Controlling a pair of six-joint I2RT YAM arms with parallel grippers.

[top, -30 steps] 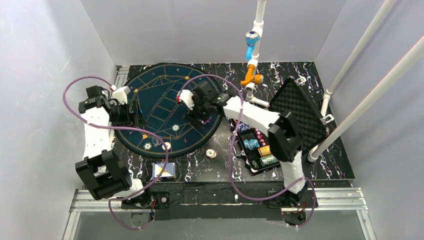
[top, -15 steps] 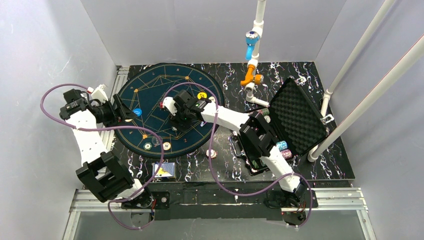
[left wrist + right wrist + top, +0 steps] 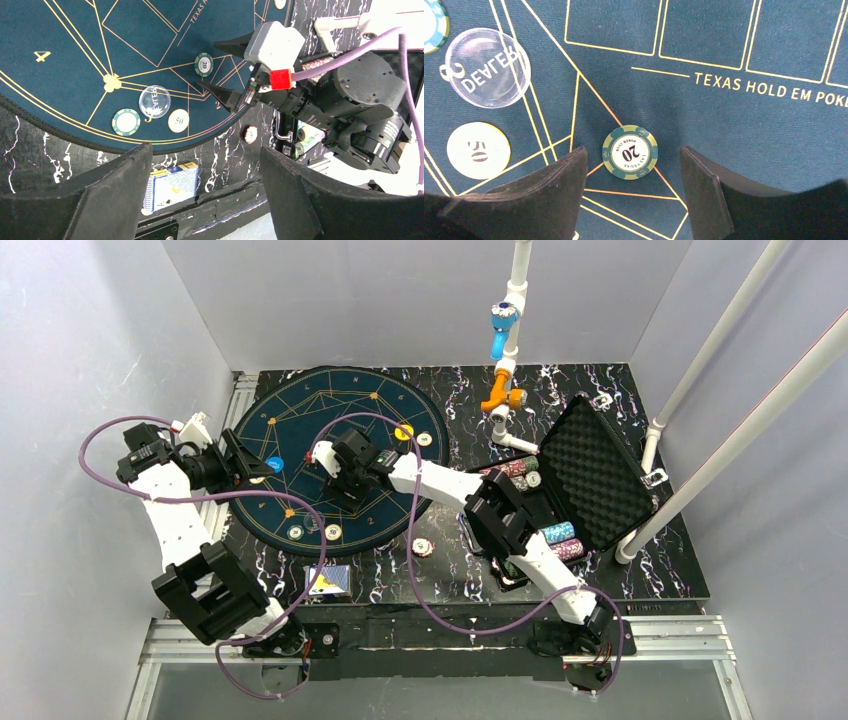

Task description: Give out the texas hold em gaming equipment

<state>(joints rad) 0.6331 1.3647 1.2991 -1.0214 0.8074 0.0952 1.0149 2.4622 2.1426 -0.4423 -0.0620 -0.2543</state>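
Note:
A green-edged "20" chip point(image 3: 630, 152) lies flat on the round blue mat point(image 3: 300, 420) between my right gripper's open fingers; the gripper point(image 3: 633, 167) hovers just above it without touching. In the top view this gripper point(image 3: 345, 480) is over the mat's middle. My left gripper point(image 3: 255, 465) is open and empty at the mat's left edge, next to a blue chip point(image 3: 274, 464). The left wrist view shows the 20 chip point(image 3: 203, 64), a clear dealer button point(image 3: 154, 101), a green-edged chip point(image 3: 125, 122), a pale "50" chip point(image 3: 178, 120) and the blue-backed card deck point(image 3: 170, 186).
A yellow chip point(image 3: 404, 431) and a white chip point(image 3: 425, 439) lie at the mat's right side. A red-and-white chip point(image 3: 422, 547) lies off the mat near the front. The open black case point(image 3: 590, 455) with several chip rolls stands at the right. A white pipe stand point(image 3: 505, 360) rises behind.
My right gripper has moved left across the mat to over the 20 chip. My left gripper has drawn back to the left, uncovering the blue chip.

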